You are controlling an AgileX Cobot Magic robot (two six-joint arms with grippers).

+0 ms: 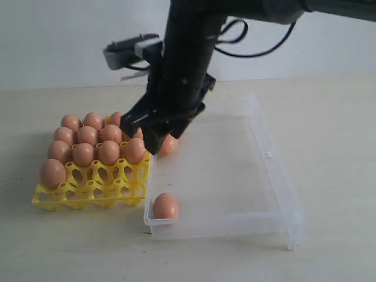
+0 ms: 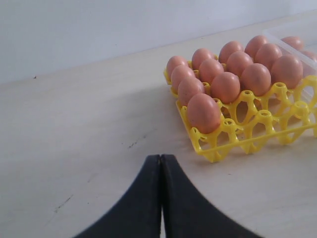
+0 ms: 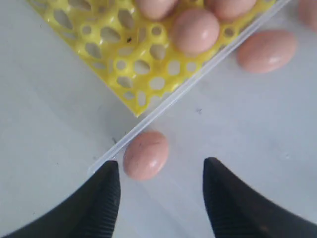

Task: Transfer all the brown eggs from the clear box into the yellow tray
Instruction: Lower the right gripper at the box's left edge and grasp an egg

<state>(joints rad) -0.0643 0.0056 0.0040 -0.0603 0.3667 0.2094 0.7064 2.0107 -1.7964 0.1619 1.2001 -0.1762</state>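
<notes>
Right wrist view first: how does the right gripper (image 3: 161,166) stand?
— Spread wide, its two black fingers (image 3: 106,198) well apart and holding nothing. One brown egg (image 3: 146,154) lies on its side below the gap, nearer one finger than the other.

Where does that egg lie?
— Tucked into a corner of the clear box (image 3: 173,99), close to the wall. The yellow tray (image 3: 133,49) sits just past that wall, ahead of the fingers.

Anything else in the box?
— A second egg (image 3: 267,50) lies farther ahead of the gripper on the box floor, beside the same wall. Part of a third egg (image 3: 309,12) shows beyond it at the edge of view.

And the tray?
— In the exterior view it lies below the right gripper and to one side, with the box's bare floor to the other. Roughly a dozen seated eggs (image 1: 83,154) fill its cups. The row nearest the gripper holds one and is otherwise open.

The left gripper (image 2: 161,161)?
— Its fingers are pressed together with nothing between them, over the bare table (image 2: 74,148). The tray stands ahead of it, off to one side.
</notes>
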